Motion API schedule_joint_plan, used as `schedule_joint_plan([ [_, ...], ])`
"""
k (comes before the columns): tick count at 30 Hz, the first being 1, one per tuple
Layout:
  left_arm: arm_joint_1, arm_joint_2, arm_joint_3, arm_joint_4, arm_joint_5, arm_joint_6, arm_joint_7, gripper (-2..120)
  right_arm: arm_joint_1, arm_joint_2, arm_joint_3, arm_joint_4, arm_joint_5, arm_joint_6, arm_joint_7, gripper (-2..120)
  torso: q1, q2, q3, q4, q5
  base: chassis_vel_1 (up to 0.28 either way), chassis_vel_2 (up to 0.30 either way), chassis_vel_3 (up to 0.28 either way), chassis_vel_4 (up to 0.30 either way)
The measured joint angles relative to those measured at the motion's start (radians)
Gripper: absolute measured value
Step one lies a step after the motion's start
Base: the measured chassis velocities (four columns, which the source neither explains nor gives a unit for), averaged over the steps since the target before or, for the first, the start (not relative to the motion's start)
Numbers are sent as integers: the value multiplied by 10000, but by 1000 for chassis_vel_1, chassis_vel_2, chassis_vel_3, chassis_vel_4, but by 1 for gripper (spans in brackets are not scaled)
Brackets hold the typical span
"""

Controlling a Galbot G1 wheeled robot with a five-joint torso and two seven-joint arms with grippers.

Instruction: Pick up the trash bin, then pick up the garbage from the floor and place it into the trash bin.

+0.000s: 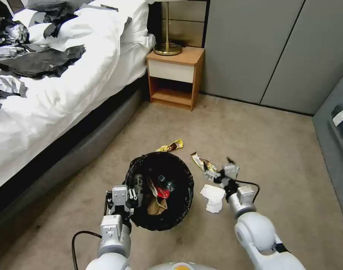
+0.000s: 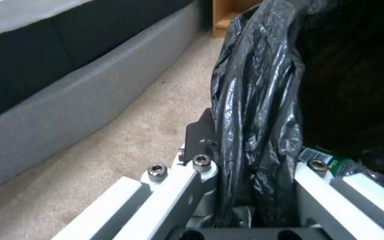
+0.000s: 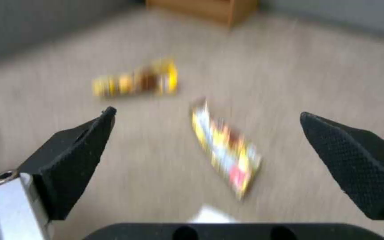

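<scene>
Glossy black liner hides the walls of our round trash bin (image 1: 159, 225), which our left gripper (image 1: 135, 195) clamps by its rim on the beige carpet (image 1: 253, 131); inside lie a tan paper bag (image 1: 156, 204), a red wrapper (image 1: 164, 193) and a green-labelled clear bottle (image 2: 341, 165), half-buried. Our right gripper (image 1: 220, 176) hangs wide open over the yellow striped snack wrapper (image 1: 202, 163), beside a crumpled white tissue (image 1: 213, 198). Another yellow wrapper (image 1: 171, 146) lies just beyond the bin, print unreadable.

Bare carpet (image 1: 253, 127) lies open from four to five o'clock of the trash bin (image 1: 180, 210). The bed (image 1: 66, 93) walls off nine to eleven; the nightstand (image 1: 175, 77) blocks twelve, farther back. The right hand (image 3: 207, 121), spread wide, has clear floor around the nearer wrapper (image 3: 225, 151).
</scene>
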Motion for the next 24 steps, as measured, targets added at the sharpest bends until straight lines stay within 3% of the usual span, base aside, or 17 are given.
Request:
schedule_joint_plan([
  [1,0,0,0,0,0,0,0,1,0,0,0,0,0,0,0,100,0,0,0,0,0,0,0,0,0],
  [5,7,-37,24,4,34,-9,-10,1,427,218,-70,-1960,-280,-22,-483,100,0,0,0,0,2,0,0,0,0],
  [11,0,-44,41,52,45,-12,-36,1,731,317,183,-3144,-581,147,-938,100,0,0,0,0,0,0,0,0,0],
  [24,-57,-26,75,83,10,-10,-63,1,791,201,685,-4091,-649,674,-1268,100,0,0,0,0,-1,0,0,0,0],
])
